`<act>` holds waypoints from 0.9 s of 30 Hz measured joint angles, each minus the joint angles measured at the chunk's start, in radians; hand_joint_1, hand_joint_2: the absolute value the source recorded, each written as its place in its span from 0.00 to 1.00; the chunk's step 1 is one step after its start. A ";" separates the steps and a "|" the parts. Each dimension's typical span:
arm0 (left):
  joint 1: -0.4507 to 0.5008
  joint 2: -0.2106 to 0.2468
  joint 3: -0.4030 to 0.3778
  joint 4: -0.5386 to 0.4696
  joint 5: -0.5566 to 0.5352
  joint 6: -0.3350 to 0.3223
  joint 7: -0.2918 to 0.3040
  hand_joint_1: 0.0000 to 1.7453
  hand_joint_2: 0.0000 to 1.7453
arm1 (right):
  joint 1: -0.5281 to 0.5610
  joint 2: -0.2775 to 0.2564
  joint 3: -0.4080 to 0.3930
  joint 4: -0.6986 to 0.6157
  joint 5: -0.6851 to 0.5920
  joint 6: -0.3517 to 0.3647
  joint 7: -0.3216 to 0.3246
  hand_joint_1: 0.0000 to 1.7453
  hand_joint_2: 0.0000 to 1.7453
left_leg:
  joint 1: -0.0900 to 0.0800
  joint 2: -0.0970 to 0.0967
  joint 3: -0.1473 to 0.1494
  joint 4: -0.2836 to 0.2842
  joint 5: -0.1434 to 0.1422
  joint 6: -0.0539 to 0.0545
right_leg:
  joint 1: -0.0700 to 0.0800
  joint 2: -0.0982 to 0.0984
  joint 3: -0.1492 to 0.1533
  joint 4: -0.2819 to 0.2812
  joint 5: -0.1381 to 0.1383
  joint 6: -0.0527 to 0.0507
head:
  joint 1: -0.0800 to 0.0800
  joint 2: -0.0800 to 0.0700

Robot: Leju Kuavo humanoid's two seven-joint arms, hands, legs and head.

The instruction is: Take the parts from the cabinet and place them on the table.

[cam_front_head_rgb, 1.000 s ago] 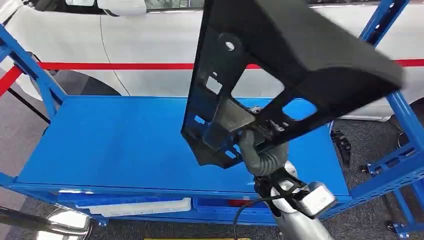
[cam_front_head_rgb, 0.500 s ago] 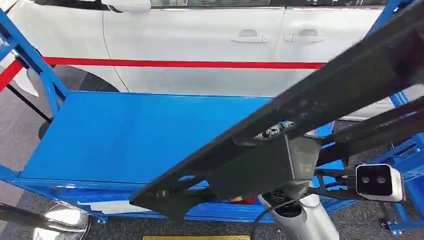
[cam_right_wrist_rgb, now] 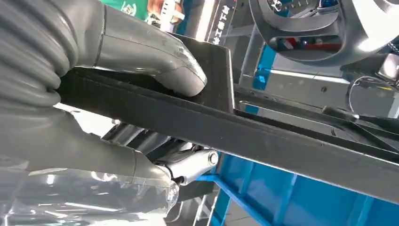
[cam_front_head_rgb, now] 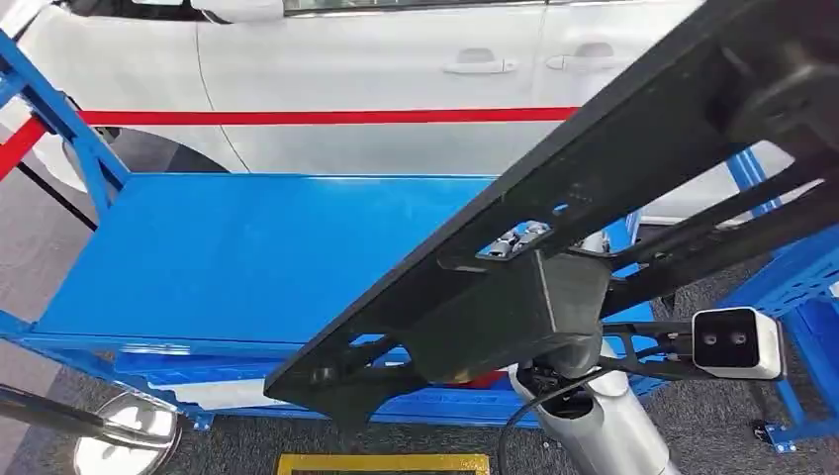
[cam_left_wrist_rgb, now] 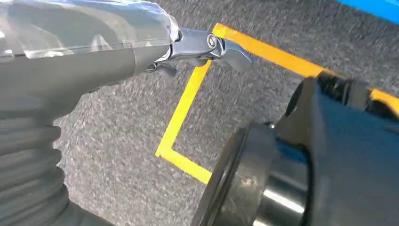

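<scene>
A large black plastic part [cam_front_head_rgb: 594, 168] with cut-outs and ribs crosses the head view edge-on, from low centre up to the top right, above the right side of the blue table top [cam_front_head_rgb: 228, 257]. My right hand [cam_right_wrist_rgb: 70, 117] holds it: the thumb [cam_right_wrist_rgb: 150, 52] presses on one face and the fingers [cam_right_wrist_rgb: 188, 165] curl under the other. My right arm [cam_front_head_rgb: 594, 426] rises from the bottom edge beneath the part. My left hand [cam_left_wrist_rgb: 207, 44] hangs over the floor with nothing in it, fingers extended.
A white car [cam_front_head_rgb: 396, 89] with a red stripe stands just behind the table. Blue frame posts [cam_front_head_rgb: 59, 129] rise at the table's left and right [cam_front_head_rgb: 792, 287]. Bins [cam_front_head_rgb: 228, 396] sit on the shelf below. Yellow tape [cam_left_wrist_rgb: 188, 99] marks the grey floor.
The black part has swung from facing me upright to lying edge-on and slanted, lower across the view. Over the last half second it barely moved.
</scene>
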 joint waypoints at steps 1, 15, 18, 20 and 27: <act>0.001 0.000 0.000 0.000 0.000 0.000 0.000 0.00 1.00 | 0.000 0.000 0.000 0.002 0.000 0.000 0.000 0.98 1.00 | 0.000 0.000 0.018 -0.011 0.018 0.004 | 0.004 0.000 -0.009 0.001 0.006 0.000 | 0.000 0.000; -0.004 0.007 0.000 0.000 0.000 0.013 -0.003 0.00 1.00 | -0.052 -0.043 0.031 0.004 0.002 -0.121 0.023 0.98 1.00 | -0.018 0.011 0.164 -0.368 0.183 0.070 | -0.005 0.000 -0.108 0.264 -0.151 0.055 | 0.000 0.000; -0.003 0.009 0.000 0.000 0.000 0.020 0.000 0.00 1.00 | -0.063 -0.088 0.056 0.004 0.040 -0.130 -0.010 0.98 1.00 | -0.009 0.011 0.124 -0.346 0.193 0.059 | -0.016 -0.001 -0.028 0.179 -0.061 0.070 | 0.000 0.000; -0.002 0.012 0.000 0.000 0.000 0.026 0.003 0.00 1.00 | -0.065 -0.103 0.065 0.001 0.058 -0.128 -0.018 0.98 1.00 | -0.004 0.010 0.105 -0.328 0.197 0.045 | -0.022 -0.001 0.074 0.006 -0.057 0.079 | 0.000 0.000; 0.003 0.013 0.000 0.000 0.000 0.034 0.016 0.00 1.00 | -0.072 -0.161 0.088 0.018 0.106 -0.038 -0.027 0.98 1.00 | -0.002 0.007 0.058 -0.248 0.131 0.006 | -0.011 0.000 0.049 -0.011 -0.025 0.008 | 0.000 0.000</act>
